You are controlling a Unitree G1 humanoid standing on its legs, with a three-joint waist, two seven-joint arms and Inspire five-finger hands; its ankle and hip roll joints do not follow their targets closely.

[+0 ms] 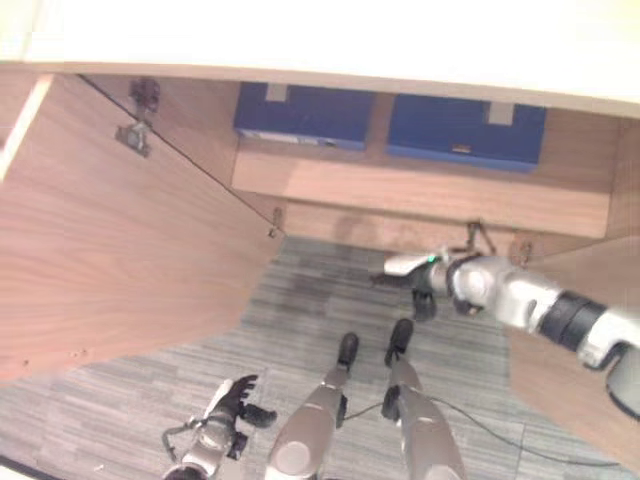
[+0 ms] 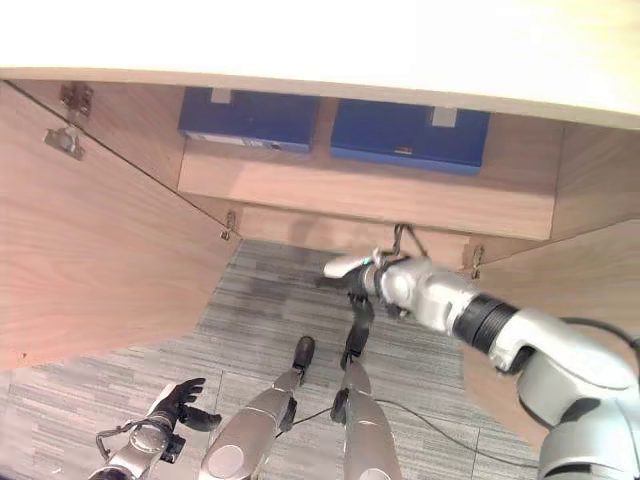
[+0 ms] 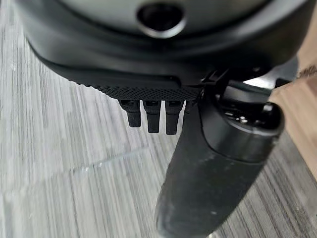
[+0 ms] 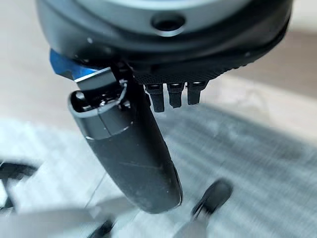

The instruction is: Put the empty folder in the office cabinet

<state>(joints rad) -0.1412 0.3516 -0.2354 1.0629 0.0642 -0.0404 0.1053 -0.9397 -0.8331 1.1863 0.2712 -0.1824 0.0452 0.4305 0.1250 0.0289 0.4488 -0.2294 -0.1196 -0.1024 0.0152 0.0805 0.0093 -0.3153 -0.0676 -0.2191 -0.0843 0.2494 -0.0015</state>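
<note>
A: What is seen, biggest first?

B: The open cabinet (image 1: 420,190), with two blue folders (image 1: 305,113) laid flat on its far shelf. The doors (image 1: 110,220) are swung wide.

A: And the hands?

B: The right hand (image 2: 355,275) is held out near the cabinet's bottom edge, fingers loose, nothing held. The left hand (image 1: 232,400) is hung low, fingers spread. The doors should probably be pushed shut gently.
</note>
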